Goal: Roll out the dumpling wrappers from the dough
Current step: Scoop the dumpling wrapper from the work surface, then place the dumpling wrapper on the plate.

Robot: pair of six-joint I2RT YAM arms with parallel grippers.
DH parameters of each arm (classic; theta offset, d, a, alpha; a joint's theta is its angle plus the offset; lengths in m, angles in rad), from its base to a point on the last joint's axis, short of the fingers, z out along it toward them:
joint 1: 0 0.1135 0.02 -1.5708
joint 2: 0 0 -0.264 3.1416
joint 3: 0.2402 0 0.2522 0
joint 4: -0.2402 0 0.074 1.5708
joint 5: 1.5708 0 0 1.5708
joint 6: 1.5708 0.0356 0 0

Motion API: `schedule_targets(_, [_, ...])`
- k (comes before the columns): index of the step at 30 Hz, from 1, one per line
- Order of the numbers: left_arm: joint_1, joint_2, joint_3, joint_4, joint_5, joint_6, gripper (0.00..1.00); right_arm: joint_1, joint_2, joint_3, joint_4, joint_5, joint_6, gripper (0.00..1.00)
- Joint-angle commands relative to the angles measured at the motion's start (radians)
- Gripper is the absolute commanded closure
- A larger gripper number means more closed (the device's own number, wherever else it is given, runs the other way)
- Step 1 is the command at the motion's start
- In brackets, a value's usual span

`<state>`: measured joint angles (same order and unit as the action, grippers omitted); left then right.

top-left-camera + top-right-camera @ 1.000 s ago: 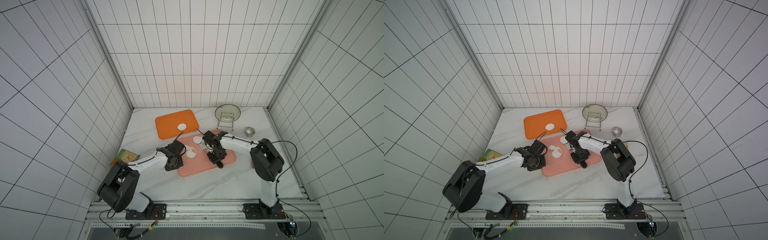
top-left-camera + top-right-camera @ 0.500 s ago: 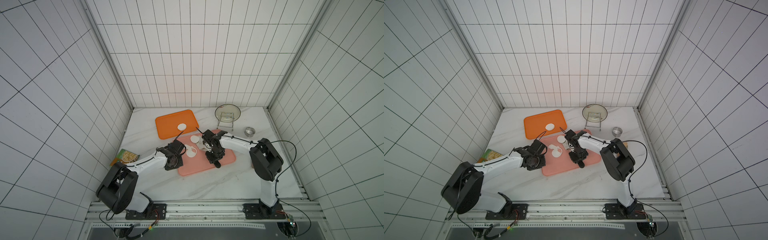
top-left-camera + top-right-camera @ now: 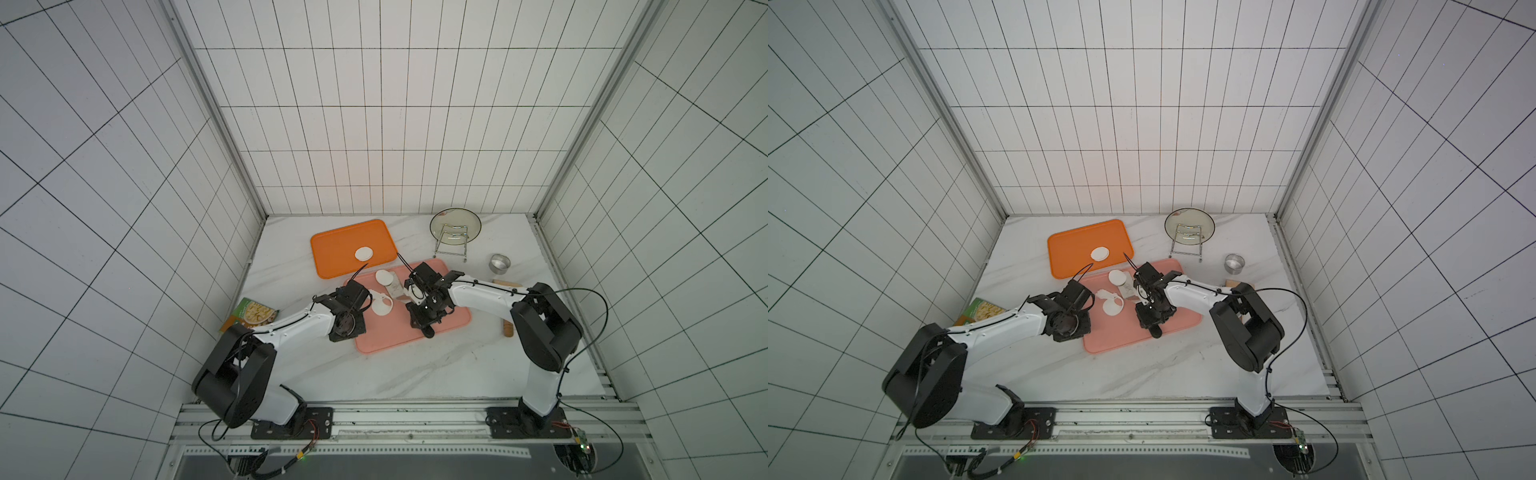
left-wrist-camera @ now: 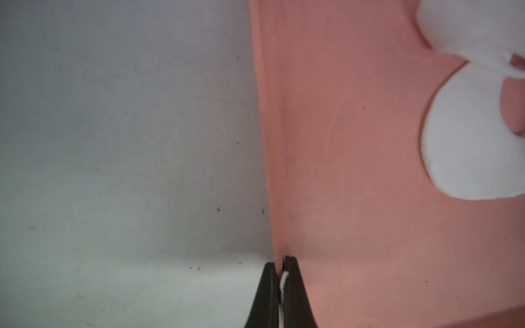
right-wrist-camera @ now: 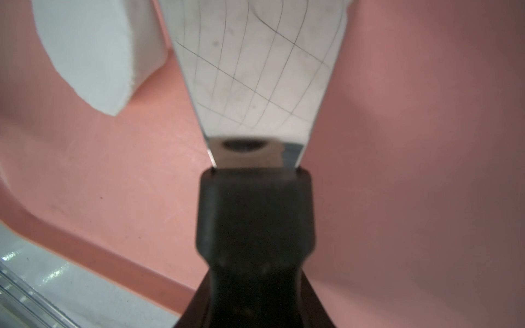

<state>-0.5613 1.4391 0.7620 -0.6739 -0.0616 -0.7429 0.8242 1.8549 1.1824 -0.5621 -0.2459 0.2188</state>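
- White-tiled booth; a marble table (image 3: 415,374) carries two trays, shown in both top views
- Pink tray (image 3: 399,338), mid-table: holds the dough (image 3: 1102,294), a ragged scrap at its 9 o'clock edge; and a cut wrapper (image 3: 381,308) toward 11 o'clock
- Orange tray (image 3: 328,253), at 11 o'clock from the pink tray: holds one finished wrapper (image 3: 364,253) toward its 3 o'clock side
- Right gripper (image 3: 420,305): clamped on the black handle of a steel scraper (image 5: 255,71), with the blade low over the pink tray and just beside the cut wrapper
- Left gripper (image 4: 279,262): clenched, tips at the pink tray's 9 o'clock rim; whether it pinches the rim cannot be told
- Step judged in hand: lifting the cut wrapper for transfer to the orange tray; keep the blade nearly flat, slide it fully beneath the disc before raising, and steady the tray against the push; a steep blade would likely gouge or fold the soft disc
- Steel ring (image 3: 499,263), at 2 o'clock from the pink tray: well apart from the dough, nothing visible inside
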Motion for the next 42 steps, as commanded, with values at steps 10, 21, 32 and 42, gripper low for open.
schedule_targets(10, [-0.003,-0.012,-0.011,0.038,-0.043,0.028,1.0,0.003,-0.098,-0.131,0.067,0.165,0.009,1.0])
schedule_targets(21, [-0.008,-0.05,-0.086,0.075,-0.011,-0.005,1.0,0.003,-0.123,0.021,-0.105,0.249,-0.047,1.0])
schedule_targets(32, [-0.007,-0.129,-0.126,0.076,-0.019,-0.043,0.54,-0.005,-0.035,0.268,-0.166,0.33,-0.128,1.0])
schedule_targets(42, [0.088,-0.277,-0.1,-0.027,0.005,-0.089,0.3,-0.011,0.188,0.606,-0.307,0.393,-0.197,1.0])
